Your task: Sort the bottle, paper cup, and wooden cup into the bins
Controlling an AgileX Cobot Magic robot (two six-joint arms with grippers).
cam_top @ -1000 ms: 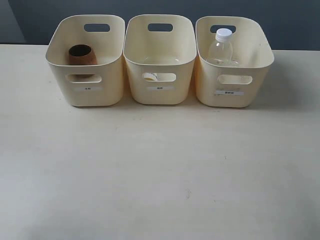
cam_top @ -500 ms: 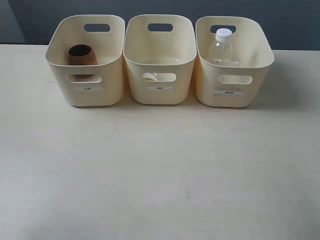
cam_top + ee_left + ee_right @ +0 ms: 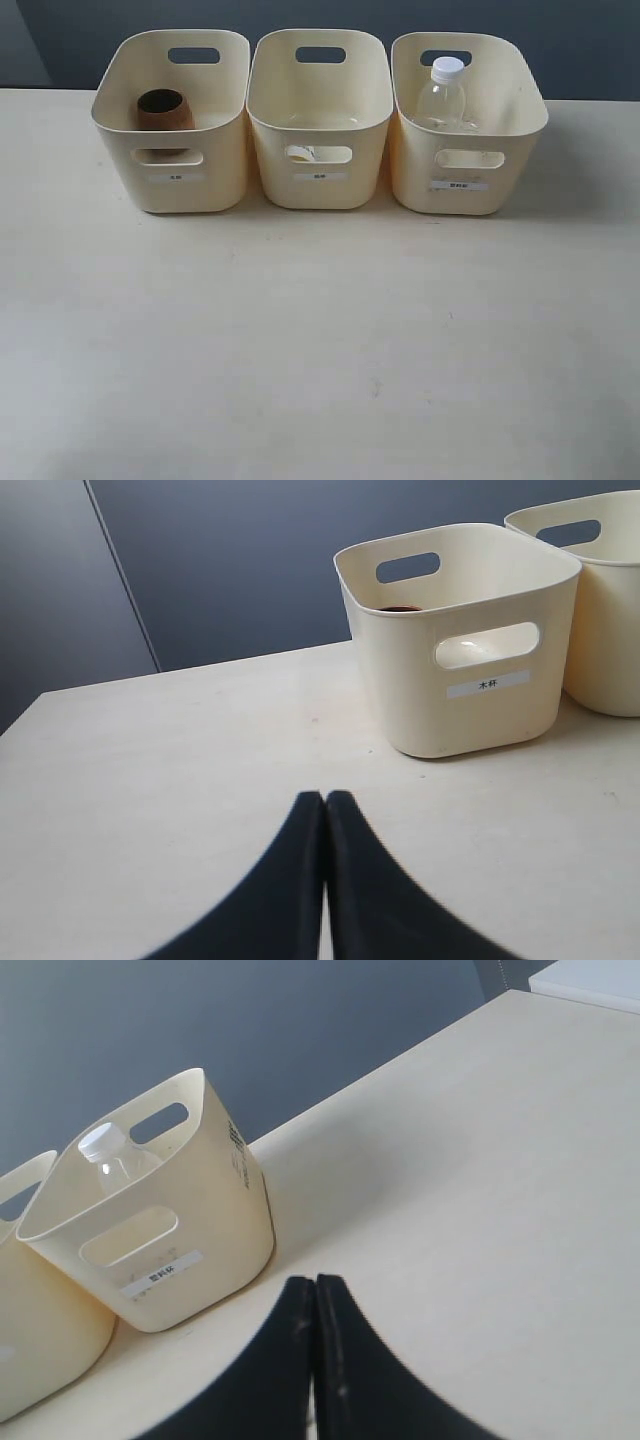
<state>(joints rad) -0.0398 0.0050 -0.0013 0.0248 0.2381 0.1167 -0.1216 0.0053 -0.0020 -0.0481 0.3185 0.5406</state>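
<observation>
Three cream-yellow bins stand in a row at the back of the table. The left bin (image 3: pixel 170 185) holds the dark brown wooden cup (image 3: pixel 165 110), whose rim also peeks out as the wooden cup (image 3: pixel 402 608) in the left wrist view. Through the middle bin's (image 3: pixel 320 190) front slot a bit of the white paper cup (image 3: pixel 300 153) shows. The clear bottle (image 3: pixel 441 95) with white cap stands in the right bin (image 3: pixel 465 195); the bottle (image 3: pixel 112 1157) also shows in the right wrist view. My left gripper (image 3: pixel 325 798) and right gripper (image 3: pixel 314 1281) are both shut on nothing, over bare table short of the bins.
The pale tabletop (image 3: pixel 320 340) stretches in front of the bins. A dark grey wall (image 3: pixel 580 40) runs behind the table's far edge. A white surface (image 3: pixel 590 980) shows beyond the table's corner in the right wrist view.
</observation>
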